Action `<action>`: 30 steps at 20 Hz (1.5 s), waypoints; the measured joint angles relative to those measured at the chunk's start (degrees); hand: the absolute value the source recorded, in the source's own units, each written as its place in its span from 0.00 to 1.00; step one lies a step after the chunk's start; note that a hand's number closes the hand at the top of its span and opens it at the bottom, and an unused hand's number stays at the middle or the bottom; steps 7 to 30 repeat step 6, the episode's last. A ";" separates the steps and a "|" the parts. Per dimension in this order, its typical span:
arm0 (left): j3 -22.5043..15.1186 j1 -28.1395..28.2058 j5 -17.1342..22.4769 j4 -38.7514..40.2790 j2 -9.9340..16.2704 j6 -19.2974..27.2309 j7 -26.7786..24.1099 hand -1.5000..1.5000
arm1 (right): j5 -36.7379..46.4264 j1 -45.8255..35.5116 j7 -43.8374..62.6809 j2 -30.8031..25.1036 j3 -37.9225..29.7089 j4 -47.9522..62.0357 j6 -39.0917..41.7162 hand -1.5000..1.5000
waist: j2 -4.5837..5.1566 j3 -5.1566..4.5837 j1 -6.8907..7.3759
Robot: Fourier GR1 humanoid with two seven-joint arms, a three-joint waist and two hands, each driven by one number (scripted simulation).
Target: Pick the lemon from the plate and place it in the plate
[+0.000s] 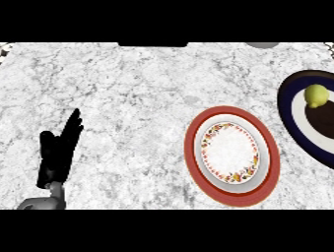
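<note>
From the head view we look steeply down on a counter of pale grey-white speckled stone, mottled like marble, with a patterned black-and-white strip showing at its far corners.

At about four o'clock from the middle we see a round plate with a red rim, white inside, with a ring of small orange and red leaf marks around its bare centre. At two to three o'clock, cut off by the right edge, lies a dark blue plate with a white band and a dark brown centre. The lemon, small, yellow-green and knobbed at its near end, sits on the white band at that plate's far side.

The two plates lie just beside each other, rims near but apart. The whole left and far half of the stone is open room.

Our left hand shows at eight o'clock, black, fingers straight and pointing away from us, holding nothing, its grey forearm entering at the lower edge. The lemon lies well apart from it, toward two o'clock, with the red-rimmed plate between.
</note>
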 measured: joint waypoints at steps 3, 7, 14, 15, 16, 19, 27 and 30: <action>0.33 -0.39 0.03 0.61 -0.04 0.05 -0.22 0.50 | -0.58 -0.02 -0.09 -0.94 -0.23 1.03 -0.26 0.00 | 0.02 0.00 0.02; 0.13 -0.63 0.02 -0.48 -0.02 -0.05 1.31 0.50 | -0.82 0.01 -0.46 -1.64 -0.35 2.09 -0.70 0.00 | 0.06 0.04 0.18; 0.13 -0.63 0.02 -0.48 -0.02 -0.05 1.31 0.50 | -0.82 0.01 -0.46 -1.64 -0.35 2.09 -0.70 0.00 | 0.06 0.04 0.18; 0.13 -0.63 0.02 -0.48 -0.02 -0.05 1.31 0.50 | -0.82 0.01 -0.46 -1.64 -0.35 2.09 -0.70 0.00 | 0.06 0.04 0.18; 0.13 -0.63 0.02 -0.48 -0.02 -0.05 1.31 0.50 | -0.82 0.01 -0.46 -1.64 -0.35 2.09 -0.70 0.00 | 0.06 0.04 0.18; 0.13 -0.63 0.02 -0.48 -0.02 -0.05 1.31 0.50 | -0.82 0.01 -0.46 -1.64 -0.35 2.09 -0.70 0.00 | 0.06 0.04 0.18; 0.13 -0.63 0.02 -0.48 -0.02 -0.05 1.31 0.50 | -0.82 0.01 -0.46 -1.64 -0.35 2.09 -0.70 0.00 | 0.06 0.04 0.18; 0.13 -0.63 0.02 -0.48 -0.02 -0.05 1.31 0.50 | -0.82 0.01 -0.46 -1.64 -0.35 2.09 -0.70 0.00 | 0.06 0.04 0.18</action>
